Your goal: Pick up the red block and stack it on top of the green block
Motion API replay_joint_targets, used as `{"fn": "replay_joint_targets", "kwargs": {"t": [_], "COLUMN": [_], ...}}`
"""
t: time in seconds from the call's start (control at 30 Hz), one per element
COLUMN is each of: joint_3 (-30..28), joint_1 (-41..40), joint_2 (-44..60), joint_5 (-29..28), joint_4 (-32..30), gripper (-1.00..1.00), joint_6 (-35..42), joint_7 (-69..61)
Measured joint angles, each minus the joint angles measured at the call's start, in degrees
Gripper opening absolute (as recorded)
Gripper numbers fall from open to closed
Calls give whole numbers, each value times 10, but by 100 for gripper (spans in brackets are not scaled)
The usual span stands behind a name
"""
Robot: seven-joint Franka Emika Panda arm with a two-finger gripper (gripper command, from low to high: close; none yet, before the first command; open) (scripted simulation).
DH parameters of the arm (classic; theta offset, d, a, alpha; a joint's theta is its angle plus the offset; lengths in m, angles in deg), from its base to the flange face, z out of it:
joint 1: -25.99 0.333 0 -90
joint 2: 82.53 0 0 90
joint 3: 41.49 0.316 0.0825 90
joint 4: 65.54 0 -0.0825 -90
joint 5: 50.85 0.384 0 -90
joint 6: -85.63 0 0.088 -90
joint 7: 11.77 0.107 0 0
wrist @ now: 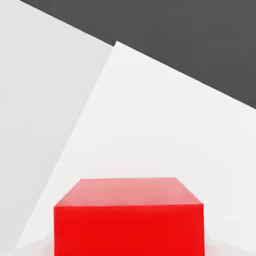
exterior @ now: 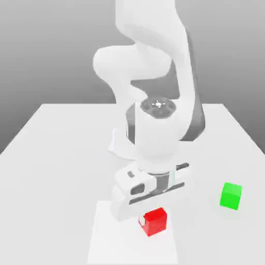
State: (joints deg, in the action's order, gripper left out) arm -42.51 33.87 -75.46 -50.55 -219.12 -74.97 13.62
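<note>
closing on the red block [exterior: 157, 223], the gripper [exterior: 153, 221] has its fingers clamped against the block's sides, over the white square patch [exterior: 111, 240] near the front of the pale table [exterior: 57, 171], though whether the block touches the patch i cannot tell. off toward the exterior view's right, well apart from the red block, the green block [exterior: 230, 196] sits on the table with its top bare. the white arm [exterior: 158, 134] rises behind the red block and hides part of the tabletop, while the hand's wide body overhangs the patch and covers part of its far edge.
</note>
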Motion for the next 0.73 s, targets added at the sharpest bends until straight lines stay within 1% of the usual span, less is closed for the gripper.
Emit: {"fn": "replay_joint_targets", "kwargs": {"t": [0.07,0.23,0.4,0.47,0.6,0.63,0.73], "joint_3": [14,73,112,118,104,99,99], "joint_1": [18,125,240,258,265,267,267], "joint_2": [-30,-66,-97,-87,-15,5,5], "joint_5": [2,14,15,5,-33,-42,-42], "joint_4": [-5,-11,-16,-17,-14,-13,-13], "gripper": [-100,-100,-100,-100,-100,100,100], "joint_6": [25,55,81,70,3,-16,-16], "joint_7": [-10,-72,-127,-133,-110,-103,-103]}}
